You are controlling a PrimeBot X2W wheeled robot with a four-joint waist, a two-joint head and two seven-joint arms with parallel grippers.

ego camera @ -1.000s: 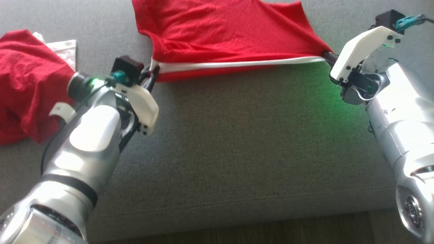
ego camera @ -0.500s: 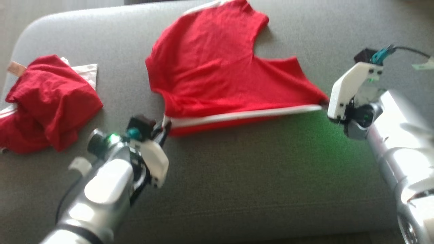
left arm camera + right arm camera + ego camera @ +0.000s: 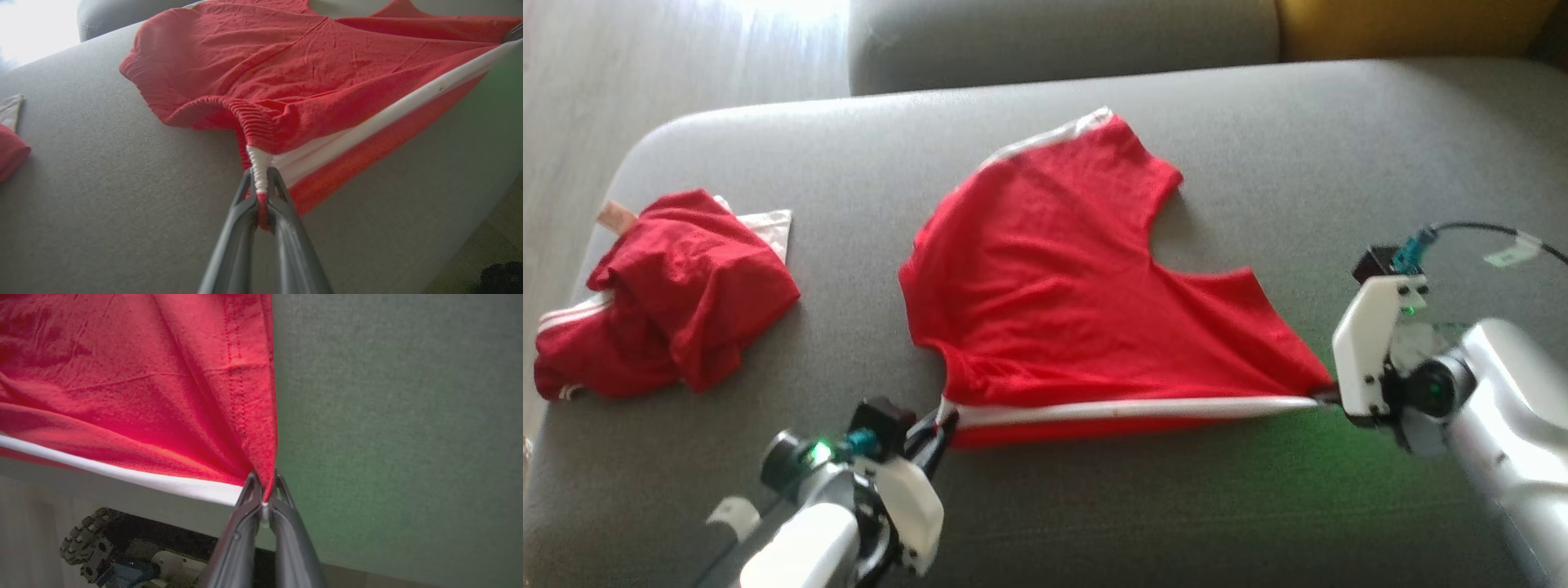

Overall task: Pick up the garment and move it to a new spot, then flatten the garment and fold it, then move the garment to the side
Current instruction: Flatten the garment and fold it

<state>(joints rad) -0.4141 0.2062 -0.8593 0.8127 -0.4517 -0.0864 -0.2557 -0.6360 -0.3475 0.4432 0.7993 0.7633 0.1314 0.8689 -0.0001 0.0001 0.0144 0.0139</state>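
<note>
Left gripper (image 3: 941, 416) and right gripper (image 3: 1325, 398) are clamped on the red garment (image 3: 1062, 310). Its white-striped edge (image 3: 1127, 408) is stretched between them.

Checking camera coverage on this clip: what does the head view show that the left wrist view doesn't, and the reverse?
Head view: the full outline of the red fabric garment with a white stripe, the right gripper in full, shut on one stripe end, the whole crumpled red cloth pile and a mustard-yellow cushion.
Left wrist view: close up, the ribbed elastic waistband bunched in the shut left gripper.
Both: the garment spread on the grey fabric sofa seat, stripe pulled taut.
</note>
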